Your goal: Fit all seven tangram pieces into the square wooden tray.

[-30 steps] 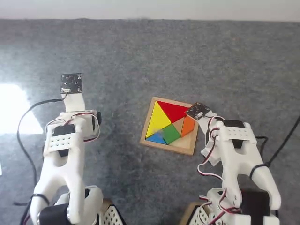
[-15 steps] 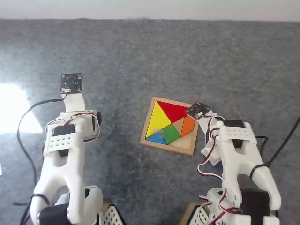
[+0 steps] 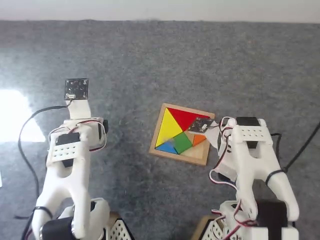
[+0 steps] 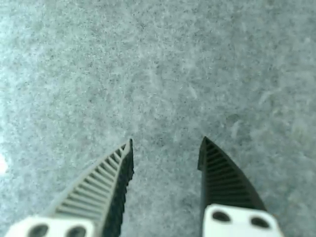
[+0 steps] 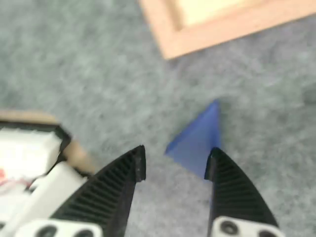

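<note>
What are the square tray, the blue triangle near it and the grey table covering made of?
Tray: apparently bare pale wood, with a matte tan look. Blue triangle: probably painted wood, given its flat, even colour, though plastic is possible. Grey covering: likely felt or short carpet, from its fuzzy, mottled fibres.
</note>
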### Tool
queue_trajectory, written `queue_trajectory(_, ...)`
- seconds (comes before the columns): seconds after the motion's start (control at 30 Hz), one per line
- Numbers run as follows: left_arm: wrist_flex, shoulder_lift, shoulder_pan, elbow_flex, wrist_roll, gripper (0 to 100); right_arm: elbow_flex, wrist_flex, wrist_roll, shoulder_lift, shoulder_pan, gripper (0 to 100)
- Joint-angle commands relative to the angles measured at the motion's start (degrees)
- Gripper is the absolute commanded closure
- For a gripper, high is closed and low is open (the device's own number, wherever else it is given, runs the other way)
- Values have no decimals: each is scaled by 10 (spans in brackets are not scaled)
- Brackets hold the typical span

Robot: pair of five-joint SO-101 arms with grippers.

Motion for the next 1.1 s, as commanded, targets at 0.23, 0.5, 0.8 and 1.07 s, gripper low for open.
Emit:
queue_trajectory(0.23, -11, -5, -2, -7, -28, 793, 124, 44, 164, -237, 11, 740)
queue_trajectory(0.5, -11, -2, 0, -7, -27, 793, 128, -13, 229, -227, 102, 721)
queue_trajectory(0.8, -11, -1, 0, -7, -26, 793, 132, -72, 254, -134, 104, 723)
queue_trajectory(1.07, -11, -1, 0, -7, -26, 793, 166, -128, 279, -78, 75, 723)
